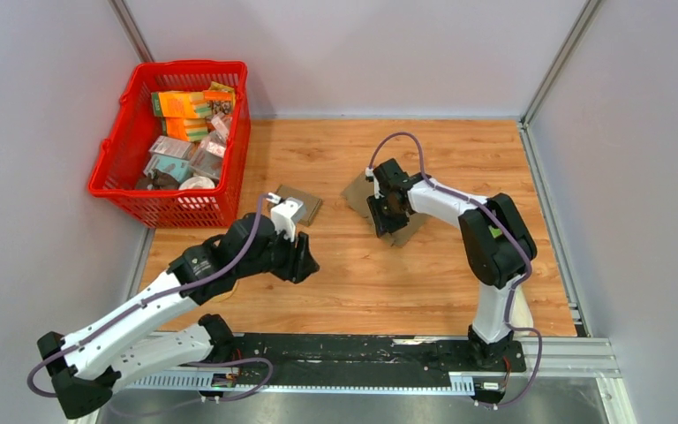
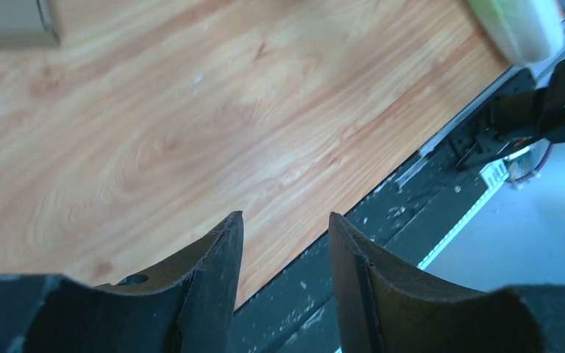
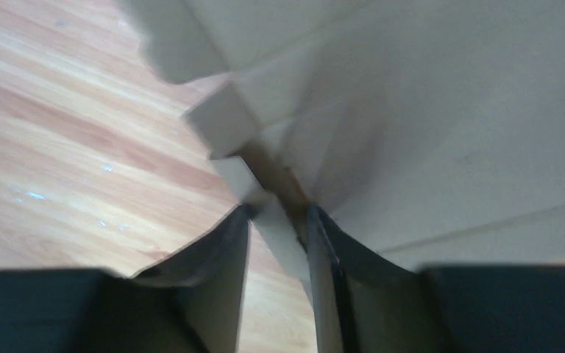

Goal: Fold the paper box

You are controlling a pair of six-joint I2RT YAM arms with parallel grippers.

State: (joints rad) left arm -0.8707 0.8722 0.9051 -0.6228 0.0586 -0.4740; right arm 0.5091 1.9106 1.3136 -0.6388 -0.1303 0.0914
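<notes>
The paper box [image 1: 409, 231] is a brown, partly opened cardboard blank lying mid-table. My right gripper [image 1: 387, 215] is down on it. In the right wrist view the box [image 3: 449, 110] fills the upper right. One of its flaps [image 3: 283, 235] stands between the fingers of the right gripper [image 3: 279, 213] and leans on the right finger. A gap with bare table shows beside the left finger, so the jaws are open. My left gripper [image 1: 307, 263] hovers over bare wood left of the box. Seen from its wrist, the left gripper [image 2: 285, 220] is open with nothing between its fingers.
A second flat cardboard piece [image 1: 309, 208] lies just behind the left wrist, and its corner [image 2: 7, 22] shows in the left wrist view. A red basket [image 1: 177, 210] full of small packages stands at the back left. Walls close the table at the back and right.
</notes>
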